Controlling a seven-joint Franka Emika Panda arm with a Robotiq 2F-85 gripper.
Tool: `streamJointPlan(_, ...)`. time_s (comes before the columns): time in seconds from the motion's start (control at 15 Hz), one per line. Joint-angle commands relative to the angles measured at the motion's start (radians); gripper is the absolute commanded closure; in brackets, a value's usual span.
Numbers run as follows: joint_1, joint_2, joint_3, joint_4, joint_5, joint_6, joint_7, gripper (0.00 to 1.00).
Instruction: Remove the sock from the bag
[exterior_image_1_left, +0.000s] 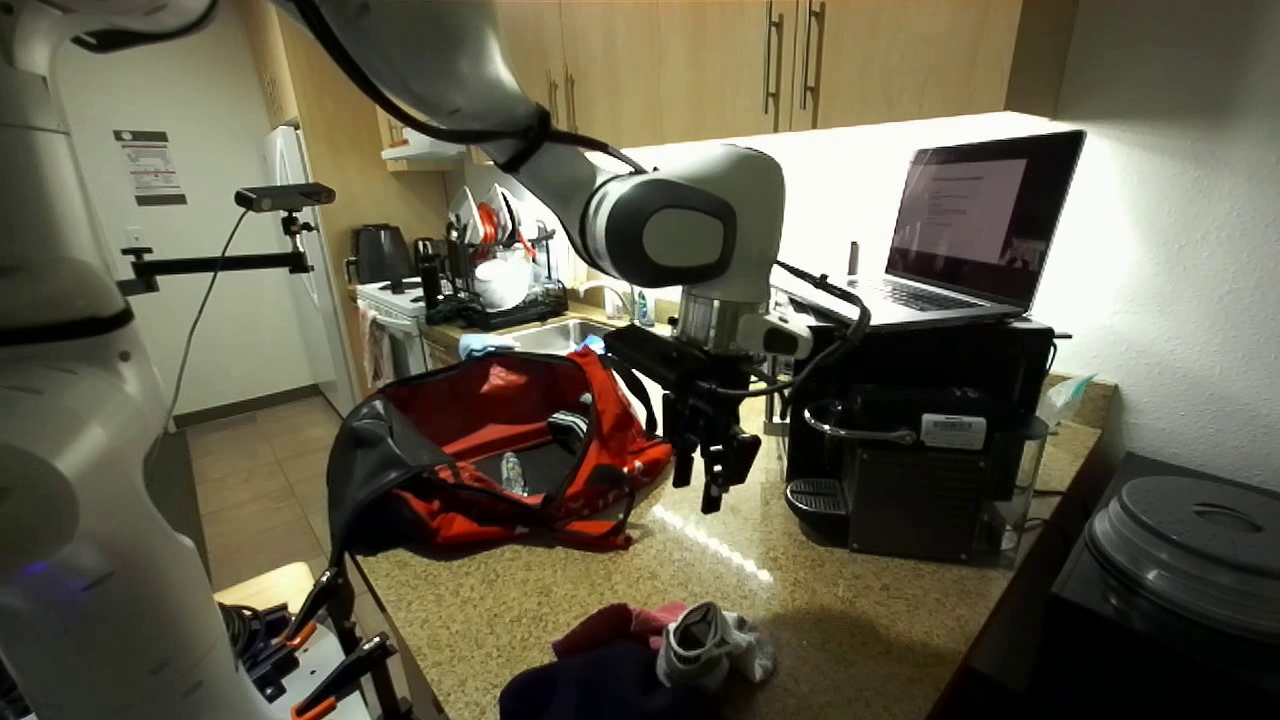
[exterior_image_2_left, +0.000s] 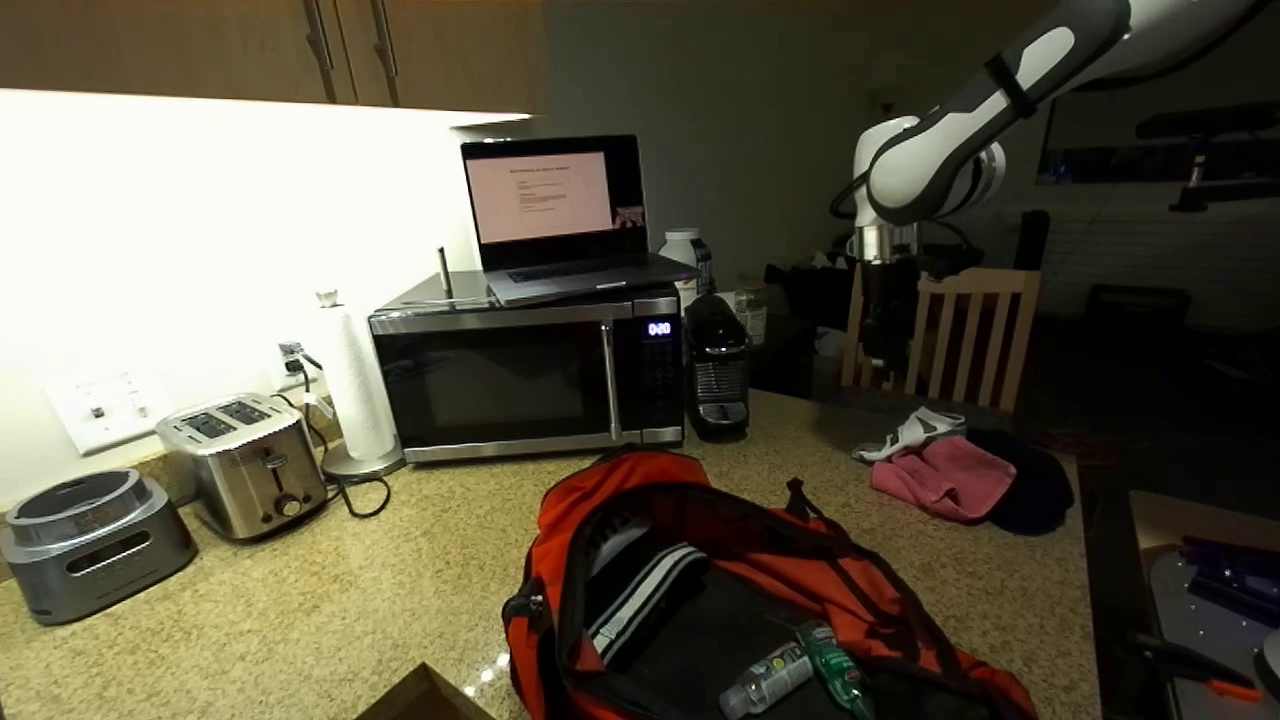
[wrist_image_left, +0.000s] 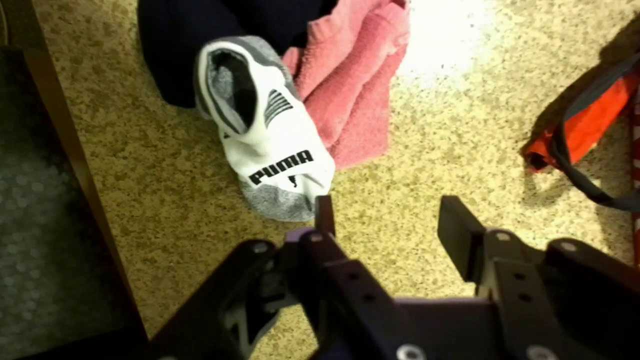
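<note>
Outside the bag, the grey-and-white sock (wrist_image_left: 295, 132) rests on the counter, partly over a pink cloth (wrist_image_left: 350, 100) and a dark navy cloth (wrist_image_left: 172, 45). Both exterior views show this sock (exterior_image_1_left: 697, 650) (exterior_image_2_left: 918, 432) too. The red bag (exterior_image_1_left: 615, 485) (exterior_image_2_left: 625, 482) lies with its mouth wide open, and a corner of the bag (wrist_image_left: 597, 120) enters the wrist view at right. My gripper (wrist_image_left: 382, 215) is open above the counter with nothing between its fingers. In the wrist view one finger overlaps the sock's toe, but in both exterior views the gripper (exterior_image_1_left: 712, 480) (exterior_image_2_left: 885, 345) hangs well above it.
Inside the bag are a striped dark cloth (exterior_image_2_left: 645, 600), a clear bottle (exterior_image_2_left: 768, 682) and a green bottle (exterior_image_2_left: 835, 668). A black coffee machine (exterior_image_1_left: 905, 500) stands beside the gripper, near the microwave (exterior_image_2_left: 520, 385) with a laptop (exterior_image_2_left: 560, 215) on top. The counter edge (wrist_image_left: 82, 165) runs along the left.
</note>
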Motion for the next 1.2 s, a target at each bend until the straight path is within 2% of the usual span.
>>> streamJointPlan(0.0,0.031,-0.068,0.033,-0.03,0.016,-0.038,0.067,0.12)
streamJointPlan(0.13,0.045,-0.088,0.044,-0.028,0.011,-0.058,0.091,0.02)
streamJointPlan(0.2,0.049,-0.097,0.047,-0.028,0.01,-0.067,0.103,0.0)
streamJointPlan(0.53,0.059,-0.125,0.055,-0.025,0.011,-0.105,0.198,0.0)
streamJointPlan(1.13,0.104,-0.11,0.103,-0.004,0.025,-0.183,0.146,0.0)
